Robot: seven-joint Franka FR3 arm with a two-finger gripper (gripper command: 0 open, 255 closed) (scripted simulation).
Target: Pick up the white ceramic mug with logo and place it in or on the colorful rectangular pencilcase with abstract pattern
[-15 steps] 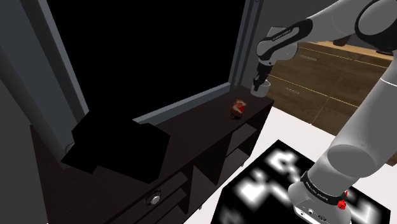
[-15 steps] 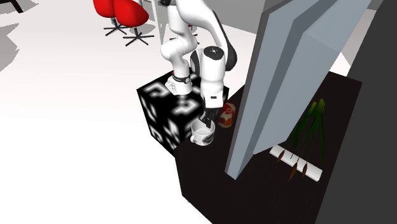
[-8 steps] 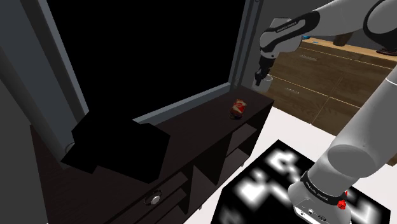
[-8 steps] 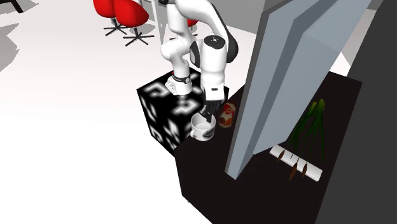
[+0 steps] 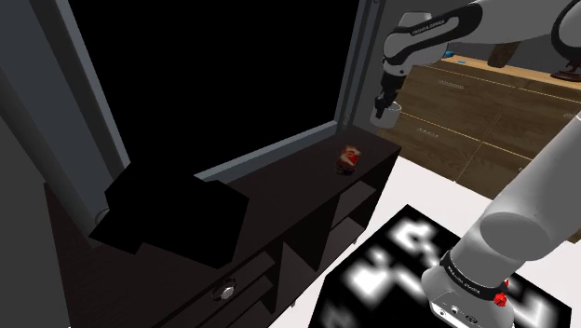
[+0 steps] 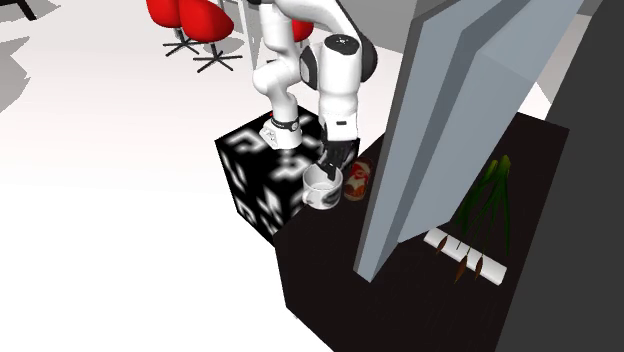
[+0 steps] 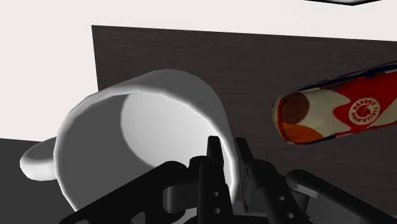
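One long cabinet of dark wood grain [image 5: 279,200] [image 6: 330,270] takes up most of the shoulder view. A tall grey frame [image 5: 352,65] stands along its back edge, around a black area [image 5: 223,75]. Next in bulk, the white Franka arm [image 5: 531,205] rises from its black-and-white patterned box stand [image 5: 410,270] [image 6: 255,165] beside the cabinet and reaches out over the cabinet's far end.

At that end the all-black gripper [image 5: 380,104] [image 6: 328,168] [image 7: 229,156] is closed on the white round mug [image 5: 385,116] [image 6: 321,189] [image 7: 140,121] with a dark logo. In the wrist view one finger [image 7: 214,153] sits inside the cup and the other outside, pinching the wall at the rim on the side away from the handle. The mug hangs tipped under the hand. In the shoulder view it is clear of the cabinet top and shows against the brown wooden drawer fronts beyond.

Smallest is the red, orange and white patterned oblong pencil case [image 5: 349,158] [image 6: 355,181] [image 7: 337,111]. It lies flat on the cabinet top near that same end, just beside the mug in the second exterior view but not touching it, on the frame's side.
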